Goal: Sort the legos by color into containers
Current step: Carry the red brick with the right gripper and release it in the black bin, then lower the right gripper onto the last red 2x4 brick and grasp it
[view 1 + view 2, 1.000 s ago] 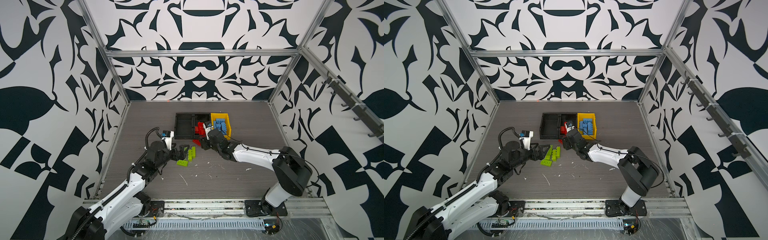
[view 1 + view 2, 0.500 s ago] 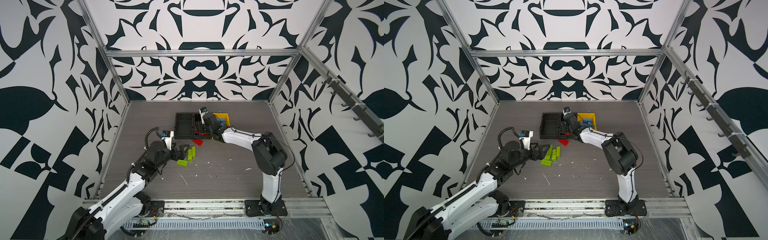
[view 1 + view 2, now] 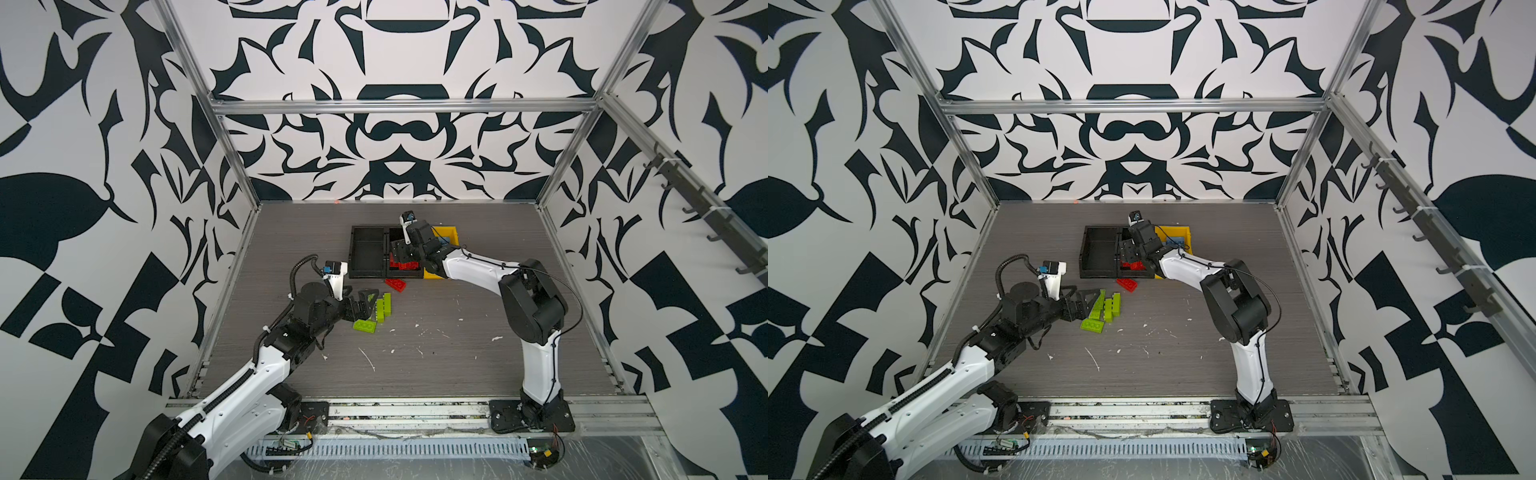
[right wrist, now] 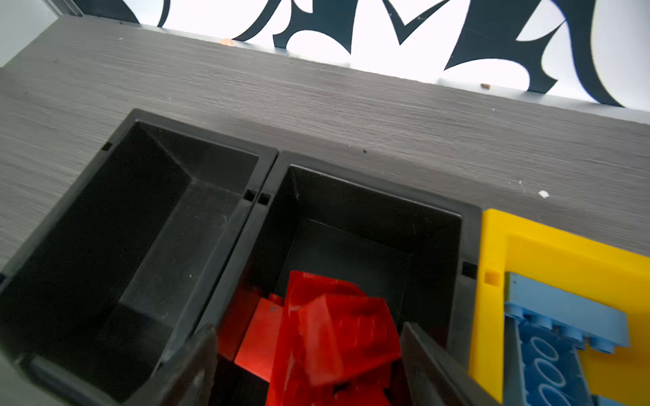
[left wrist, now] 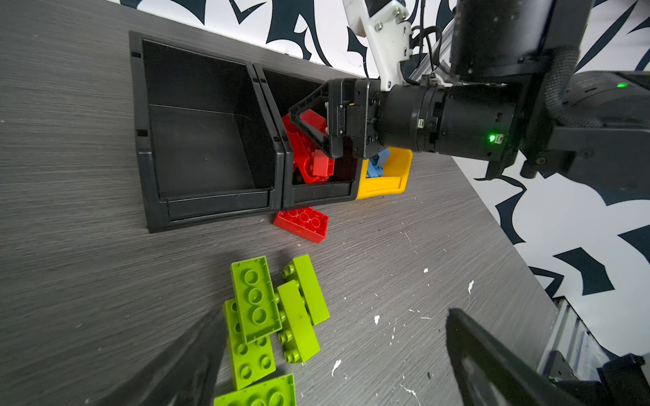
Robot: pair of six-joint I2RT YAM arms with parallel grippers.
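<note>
**Inspector:** State of the red lot?

**Assessor:** Red bricks [image 5: 309, 161] lie piled in the right-hand black bin [image 4: 369, 207] of the joined pair. The right gripper [image 4: 307, 330] hangs over that pile with its jaws parted. A blurred red brick [image 4: 351, 316] sits between them, clear of one finger, so I judge it loose, not gripped. One stray red brick [image 5: 302, 223] lies on the table [image 3: 457, 353], just near of that bin's front wall.

**Inspector:** Blue?

**Assessor:** Light blue bricks [image 4: 548, 355] are in the yellow bin [image 4: 562, 253], at the right end of the row. None seen on the table.

**Inspector:** Green?

**Assessor:** Not begun. Five lime green bricks [image 5: 253, 298] lie clustered left of centre, some overlapping, two on edge. The left black bin [image 5: 197, 140] is empty. The left gripper [image 3: 366, 300] is spread wide at the near-left of the cluster and holds nothing.

**Inspector:** Verdict?

**Assessor:** Blue appears complete, red is one short and green is wholly outstanding. Roughly halfway, in my judgement.
</note>
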